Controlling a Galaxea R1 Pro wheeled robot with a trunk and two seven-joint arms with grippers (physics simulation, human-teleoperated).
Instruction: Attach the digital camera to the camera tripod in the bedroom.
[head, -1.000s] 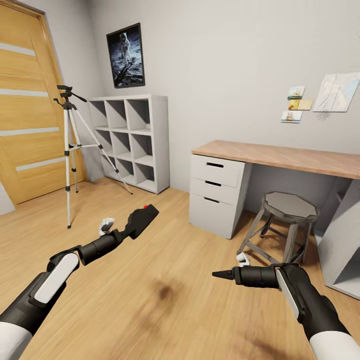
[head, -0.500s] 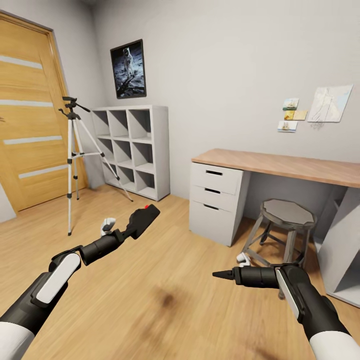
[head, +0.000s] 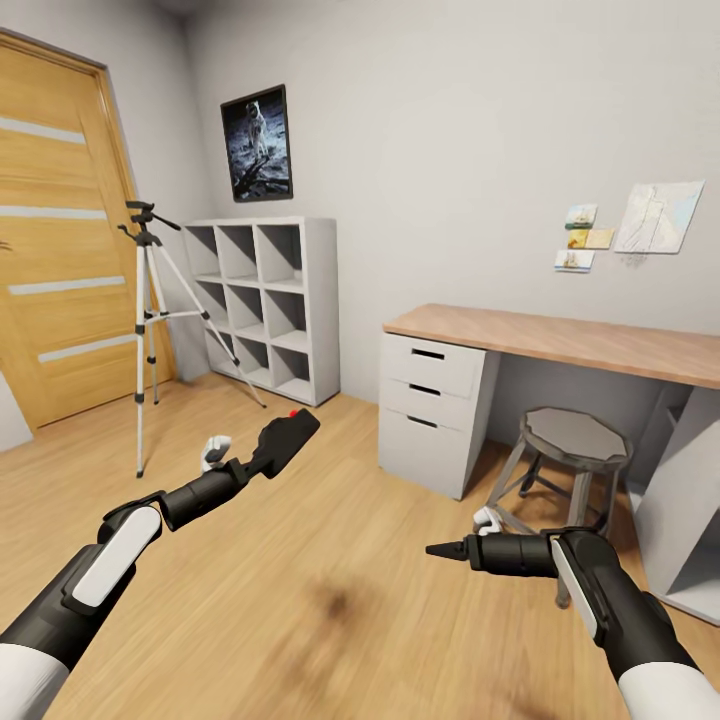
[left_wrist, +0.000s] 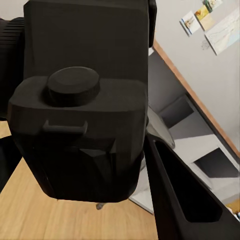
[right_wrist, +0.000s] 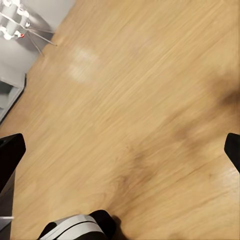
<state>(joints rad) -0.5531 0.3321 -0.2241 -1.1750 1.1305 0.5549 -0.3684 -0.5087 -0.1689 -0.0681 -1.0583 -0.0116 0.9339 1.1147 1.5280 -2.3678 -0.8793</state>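
The digital camera (head: 287, 436), black with a red dot on top, is held out over the wood floor by my left gripper (head: 270, 455), which is shut on it. The left wrist view shows the camera's black body (left_wrist: 80, 115) up close, with one finger (left_wrist: 185, 200) beside it. The camera tripod (head: 144, 315) stands far left by the oak door, silver legs spread, its black head (head: 143, 214) bare with the pan handle out. It is well beyond the camera. My right gripper (head: 446, 549) hovers low over the floor, open and holding nothing; its fingertips (right_wrist: 10, 159) sit wide apart.
White cube shelving (head: 268, 300) stands against the back wall right of the tripod. A wood-topped desk (head: 560, 335) with white drawers (head: 430, 400) and a grey stool (head: 575, 440) are on the right. The oak door (head: 60, 280) is at far left. Open floor (head: 330, 600) lies ahead.
The whole picture has shifted: tripod, shelving and desk sit lower and slightly rightward, so the camera moved. Both arms keep the same pose, with the digital camera still held.
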